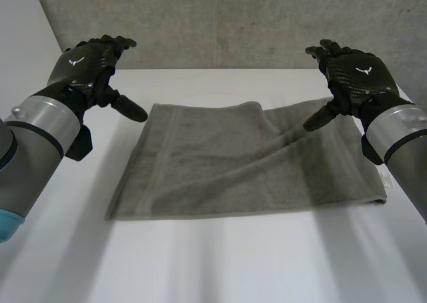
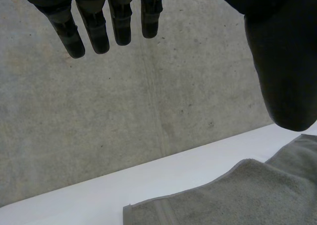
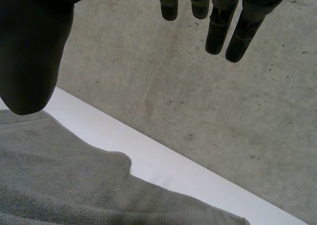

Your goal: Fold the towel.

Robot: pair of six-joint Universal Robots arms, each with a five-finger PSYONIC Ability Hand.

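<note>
A grey-green towel point(image 1: 247, 159) lies spread flat in the middle of the white table point(image 1: 220, 263), with a slight ripple along its far edge. My left hand point(image 1: 90, 66) hovers above the table just off the towel's far left corner, fingers straight, holding nothing. My right hand point(image 1: 353, 73) hovers over the towel's far right corner, also open and empty. In the left wrist view the fingers point(image 2: 94, 27) point at the wall, the towel's far left corner point(image 2: 233, 195) below them. In the right wrist view the fingers point(image 3: 223, 22) are spread above the towel's far edge point(image 3: 74, 180).
A grey concrete wall point(image 1: 220, 23) rises behind the table's far edge. A small white label point(image 1: 385, 177) sticks out at the towel's right edge. Bare table lies in front of the towel and to both sides.
</note>
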